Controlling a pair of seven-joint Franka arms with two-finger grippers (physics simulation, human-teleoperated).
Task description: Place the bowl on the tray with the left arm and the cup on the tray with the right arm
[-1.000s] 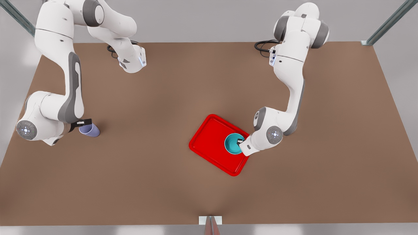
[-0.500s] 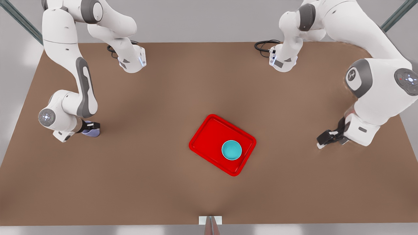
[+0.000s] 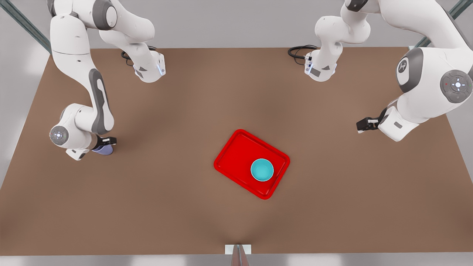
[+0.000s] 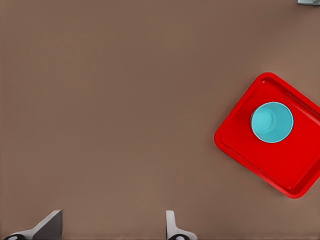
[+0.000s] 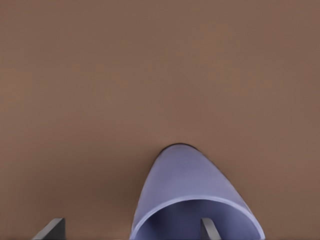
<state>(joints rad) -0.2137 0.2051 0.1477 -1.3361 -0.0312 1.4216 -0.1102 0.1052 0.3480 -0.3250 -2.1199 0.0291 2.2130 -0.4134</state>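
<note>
The left gripper [image 3: 360, 125] had withdrawn from the tray [image 3: 232, 155] and lifted toward the front view's right, fingers [image 4: 172, 227] spread wide and empty. The bowl [image 3: 262, 170] sat released inside the tray, so the left arm's share appeared complete. The right gripper [image 3: 105, 142] had lowered over the cup [image 3: 103, 149], which stood on the table [image 3: 184, 103] well apart from the tray; one open finger [image 5: 209, 228] was inside the rim, one outside, not yet clamped. The brown table was otherwise bare, backed by a grey wall.
</note>
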